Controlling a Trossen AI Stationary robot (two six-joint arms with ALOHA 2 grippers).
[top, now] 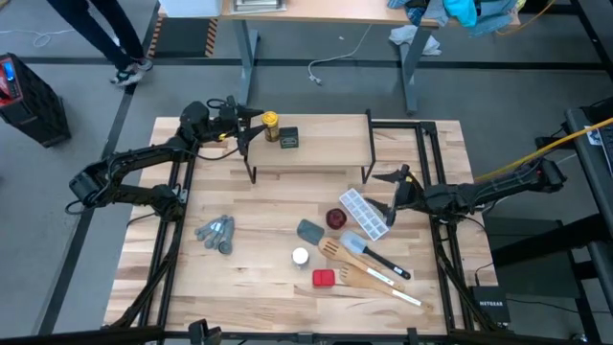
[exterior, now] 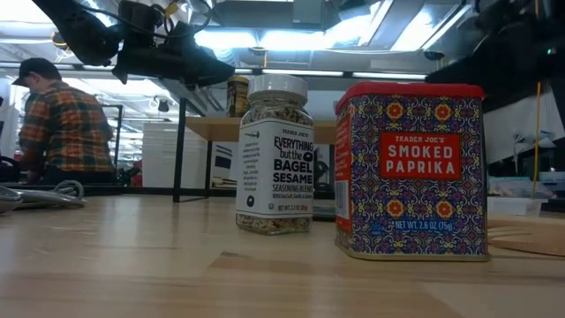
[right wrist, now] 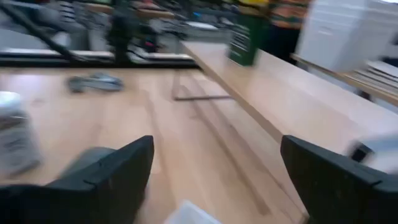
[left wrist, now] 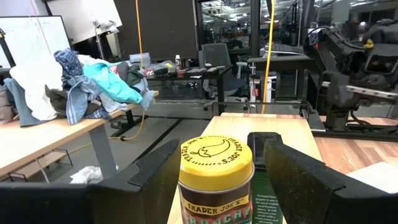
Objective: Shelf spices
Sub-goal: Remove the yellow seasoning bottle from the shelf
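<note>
The yellow-lidded jar (left wrist: 216,180) stands on the shelf (top: 326,144), between the fingers of the left gripper (top: 251,126); whether it is squeezed cannot be told. It could be tipped if the arm is pulled away crookedly. The right gripper (top: 391,196) is held wide, empty. "Smoked Paprika" is read on the red tin (exterior: 410,168), "Everything but the Bagel Sesame" on the white-capped jar (exterior: 275,155).

- left arm (top: 134,172): dark matte links, chunky rounded joints, black cable loops at the wrist
- right arm (top: 488,192): same dark build, slim forearm, yellow cable running off beside it
- left gripper (left wrist: 217,186): two flat black fingers (left wrist: 155,177), grainy textured faces, angled tips
- right gripper (right wrist: 214,177): two broad black fingers (right wrist: 118,168), same rough matte finish
- low view: arms show only as black housings with cable bundles overhead
</note>
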